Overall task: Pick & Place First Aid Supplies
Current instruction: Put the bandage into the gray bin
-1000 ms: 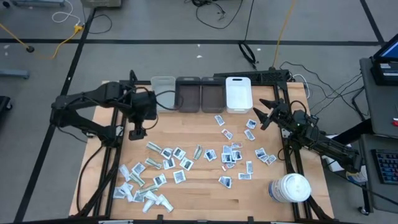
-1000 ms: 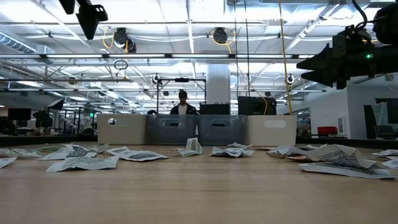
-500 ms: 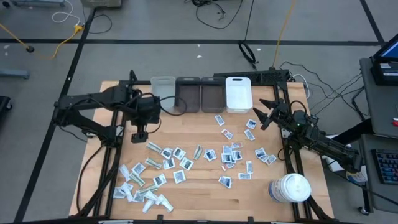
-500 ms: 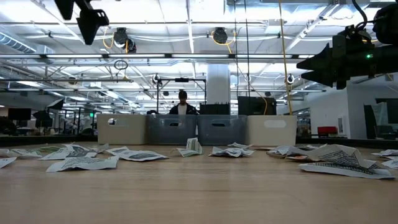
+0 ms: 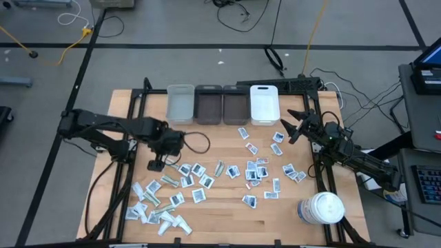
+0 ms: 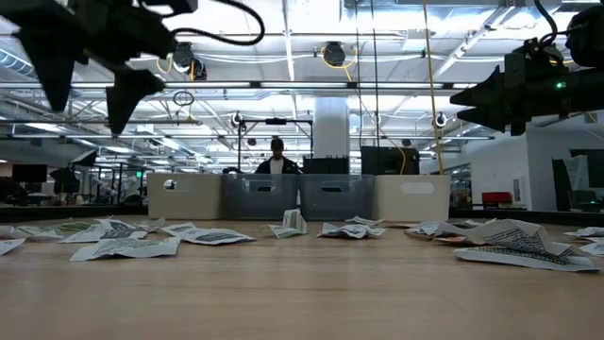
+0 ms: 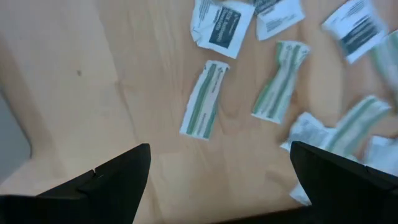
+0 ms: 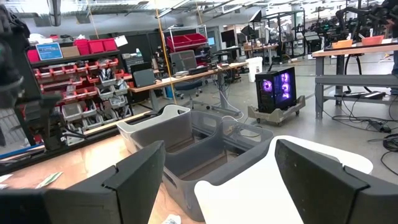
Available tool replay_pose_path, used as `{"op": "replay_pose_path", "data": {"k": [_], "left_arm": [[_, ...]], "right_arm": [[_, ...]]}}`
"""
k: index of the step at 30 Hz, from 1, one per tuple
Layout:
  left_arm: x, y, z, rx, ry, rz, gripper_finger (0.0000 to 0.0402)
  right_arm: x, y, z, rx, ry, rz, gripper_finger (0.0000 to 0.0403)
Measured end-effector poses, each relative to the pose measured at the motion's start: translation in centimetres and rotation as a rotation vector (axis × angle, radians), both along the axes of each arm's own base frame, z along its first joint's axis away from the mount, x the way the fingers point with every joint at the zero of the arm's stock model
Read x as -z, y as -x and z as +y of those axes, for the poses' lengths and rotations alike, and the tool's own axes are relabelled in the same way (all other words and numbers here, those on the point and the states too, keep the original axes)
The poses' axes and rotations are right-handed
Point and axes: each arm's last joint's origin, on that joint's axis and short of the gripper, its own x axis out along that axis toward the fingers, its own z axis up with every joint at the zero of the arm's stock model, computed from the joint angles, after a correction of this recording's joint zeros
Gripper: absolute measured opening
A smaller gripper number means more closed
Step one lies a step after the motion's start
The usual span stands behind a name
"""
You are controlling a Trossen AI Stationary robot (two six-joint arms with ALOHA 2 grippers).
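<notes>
Your left gripper (image 5: pixel 156 164) has swung down from the bins (image 5: pixel 222 105) to the sachet pile, fingers spread over a green-striped strip (image 7: pixel 204 107) on the bare table (image 7: pixel 93 93): a pick is starting. Your right gripper (image 5: pixel 294 126) waits open near the white bin.

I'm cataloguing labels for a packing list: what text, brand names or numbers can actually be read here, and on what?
None can be read.
Sachets: dark and blue print, too small to read.
Wrapped strip below the open left gripper: green print, too blurred.
Jar: no label legible.
Bins: no markings visible.
Blue sign on the room's shelving: too small.
</notes>
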Motion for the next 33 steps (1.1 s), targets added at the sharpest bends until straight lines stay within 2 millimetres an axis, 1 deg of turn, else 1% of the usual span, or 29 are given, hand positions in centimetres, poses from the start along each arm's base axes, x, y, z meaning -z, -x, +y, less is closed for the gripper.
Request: {"op": "replay_pose_path", "data": {"k": [5,10,12,18,22,26,28,30,33], "left_arm": [[3.3,0.2,-0.6,0.030,-0.008,-0.020,0.0392],[5.9,0.6,-0.7,0.041,-0.009,-0.020,0.0392],[7.0,0.3,-0.7,0.037,-0.009,-0.009,0.0392],[9.6,-1.3,-0.8,0.045,-0.041,0.037,0.0392],[10.8,-1.9,-0.8,0.043,-0.045,0.059,0.0392],[11.2,-2.4,-0.8,0.052,-0.054,0.039,0.0392],[11.3,-2.5,-0.8,0.060,-0.058,0.034,0.0386],[11.3,-2.5,-0.9,0.064,-0.066,0.030,0.0366],[11.3,-2.5,-1.0,0.067,-0.077,0.029,0.0318]], "right_arm": [[0.0,0.0,0.0,0.000,0.000,0.000,0.0297],[0.0,0.0,0.0,0.000,0.000,0.000,0.0297],[0.0,0.0,0.0,0.000,0.000,0.000,0.0297],[0.0,0.0,0.0,0.000,0.000,0.000,0.0297],[0.0,0.0,0.0,0.000,0.000,0.000,0.0297],[0.0,0.0,0.0,0.000,0.000,0.000,0.0297],[0.0,0.0,0.0,0.000,0.000,0.000,0.0297],[0.0,0.0,0.0,0.000,0.000,-0.001,0.0297],[0.0,0.0,0.0,0.000,0.001,-0.001,0.0297]]}}
